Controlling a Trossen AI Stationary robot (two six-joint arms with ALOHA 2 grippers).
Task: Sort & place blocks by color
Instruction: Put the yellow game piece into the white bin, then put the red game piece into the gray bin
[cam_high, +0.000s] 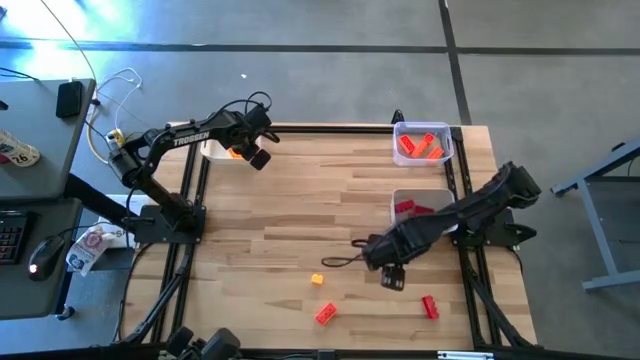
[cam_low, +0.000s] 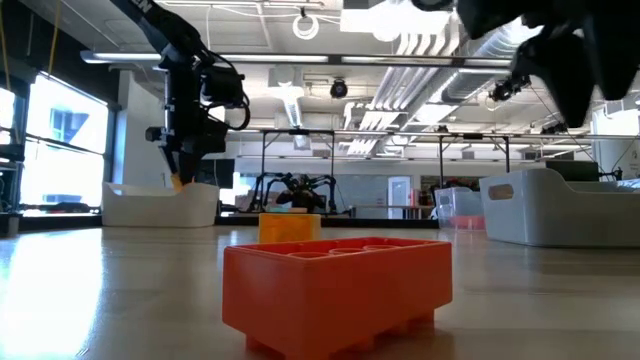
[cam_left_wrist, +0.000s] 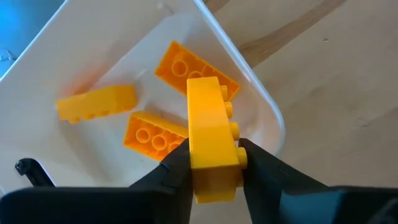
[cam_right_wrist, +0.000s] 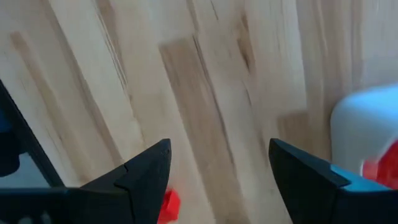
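Observation:
My left gripper (cam_left_wrist: 214, 165) is shut on a yellow brick (cam_left_wrist: 211, 134) above the white tray (cam_left_wrist: 264, 102) at the table's far left. The tray holds three yellow-orange bricks (cam_left_wrist: 152, 134). In the low view the brick (cam_low: 177, 182) hangs just above the tray's rim (cam_low: 160, 205). My right gripper (cam_right_wrist: 217, 168) is open and empty above bare table at the near right, and it also shows in the high view (cam_high: 385, 262). Loose on the table lie a yellow brick (cam_high: 317, 279), an orange brick (cam_high: 325, 313) and a red brick (cam_high: 430, 307). My left gripper pinches the yellow brick's near end (cam_left_wrist: 214, 177) between its two fingers, one on the studded face and one on the opposite face. The fingers come from above, pointing down into the tray. The brick is lifted clear and sticks out past the fingertips along their length.
A clear tray (cam_high: 422, 143) with orange-red bricks stands at the far right. A white tray (cam_high: 415, 207) with red bricks stands just beyond my right arm. The table's middle is bare wood. A black frame runs along the table's edges.

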